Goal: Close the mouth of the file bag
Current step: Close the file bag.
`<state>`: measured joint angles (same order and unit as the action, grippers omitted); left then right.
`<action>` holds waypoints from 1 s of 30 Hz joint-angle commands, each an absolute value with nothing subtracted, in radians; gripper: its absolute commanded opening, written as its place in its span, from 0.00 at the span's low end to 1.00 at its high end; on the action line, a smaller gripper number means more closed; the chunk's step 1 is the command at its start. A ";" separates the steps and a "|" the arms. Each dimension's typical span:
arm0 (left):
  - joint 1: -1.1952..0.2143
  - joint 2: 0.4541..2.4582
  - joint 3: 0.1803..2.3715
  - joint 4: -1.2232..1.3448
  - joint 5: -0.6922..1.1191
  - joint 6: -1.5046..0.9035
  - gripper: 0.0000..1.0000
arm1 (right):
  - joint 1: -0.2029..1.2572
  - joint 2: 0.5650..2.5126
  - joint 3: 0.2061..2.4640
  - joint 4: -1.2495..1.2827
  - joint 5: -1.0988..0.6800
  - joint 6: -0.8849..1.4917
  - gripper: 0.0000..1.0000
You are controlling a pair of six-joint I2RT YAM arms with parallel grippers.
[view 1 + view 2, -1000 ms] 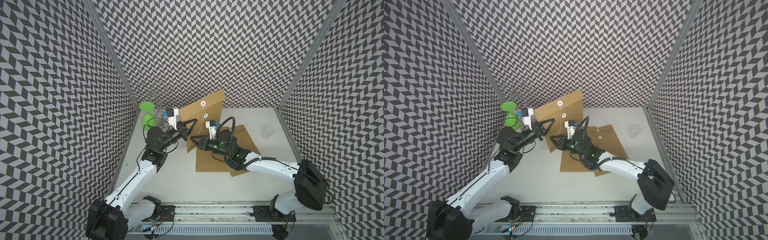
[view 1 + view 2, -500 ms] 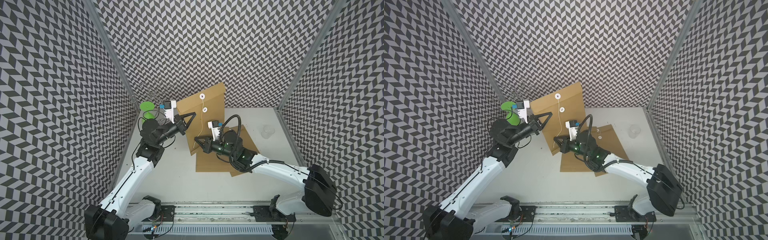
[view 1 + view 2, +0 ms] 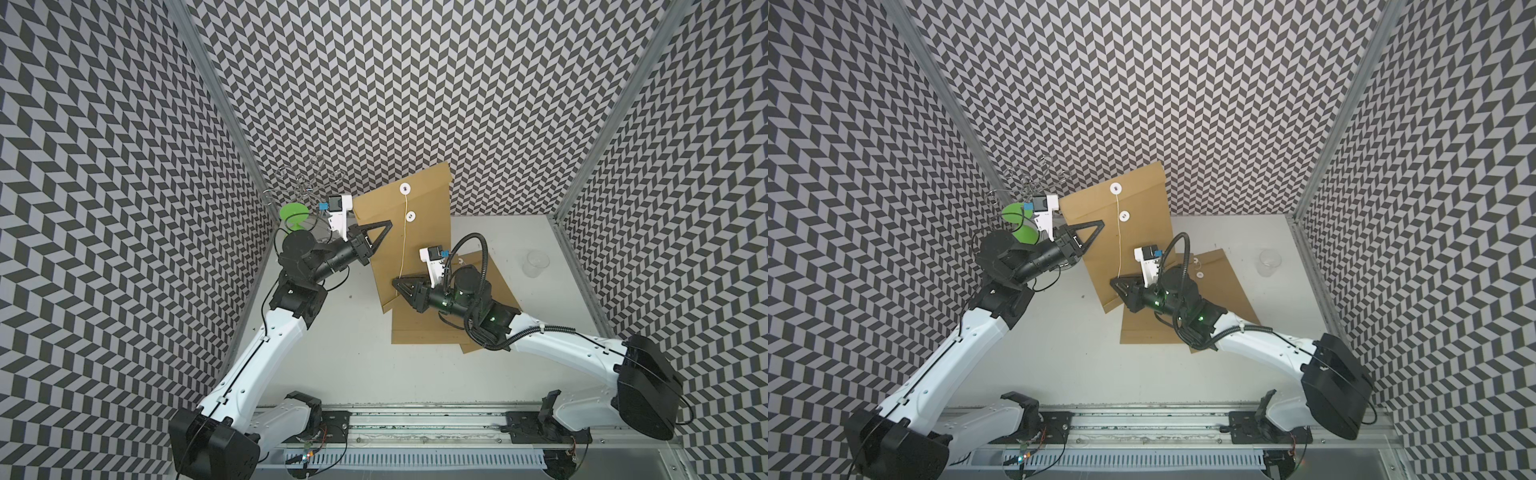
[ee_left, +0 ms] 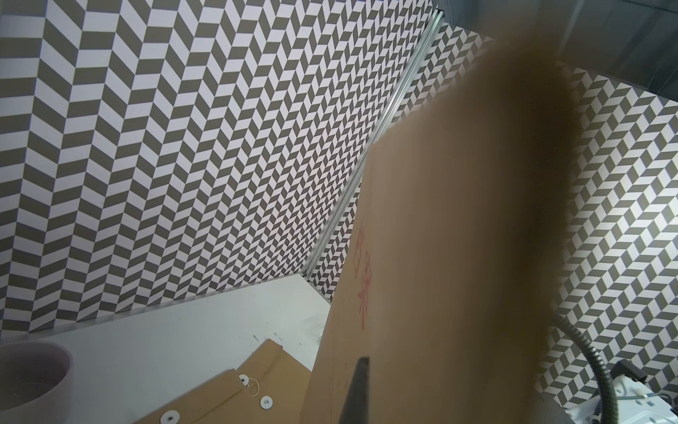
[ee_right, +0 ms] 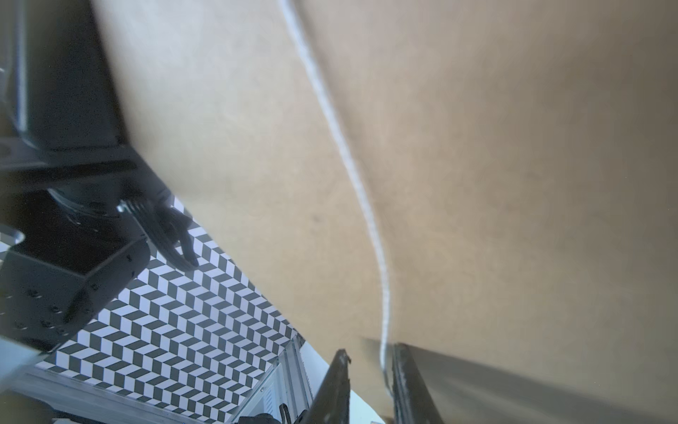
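Note:
My left gripper is shut on the left edge of a brown file bag and holds it upright above the table. The bag carries two white discs. A thin string hangs from the upper disc down the bag's face. My right gripper sits at the string's lower end, near the bag's bottom edge. Its jaws stand slightly apart, and the string runs between them close to one finger. In the left wrist view one dark finger lies on the bag.
More brown file bags lie flat on the table under my right arm. A green object and a wire rack stand at the back left corner. A clear cup stands at the right.
My left arm has raised the file bag higher and more upright. My right gripper has stayed near the bag's lower edge, and the string now runs straight down to it.

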<state>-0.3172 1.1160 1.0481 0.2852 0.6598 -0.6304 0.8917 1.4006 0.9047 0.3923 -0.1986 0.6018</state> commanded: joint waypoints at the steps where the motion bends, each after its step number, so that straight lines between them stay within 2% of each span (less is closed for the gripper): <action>1: -0.312 1.116 1.088 0.288 0.676 -0.637 0.00 | 0.887 1.398 0.892 0.461 -0.201 0.595 0.22; 5: -0.311 1.117 1.089 0.287 0.676 -0.638 0.00 | 0.883 1.393 0.872 0.486 -0.190 0.610 0.17; 12: -0.306 1.118 1.100 0.279 0.685 -0.633 0.00 | 0.858 1.376 0.848 0.503 -0.190 0.628 0.00; 17: -0.297 1.132 1.111 0.265 0.743 -0.608 0.00 | 0.850 1.361 0.883 0.442 -0.237 0.564 0.00; 23: -0.276 1.153 1.132 0.227 0.815 -0.558 0.00 | 0.863 1.405 1.004 0.301 -0.383 0.517 0.00; 30: -0.247 1.152 1.114 0.266 0.880 -0.596 0.00 | 0.868 1.447 1.039 0.230 -0.390 0.512 0.00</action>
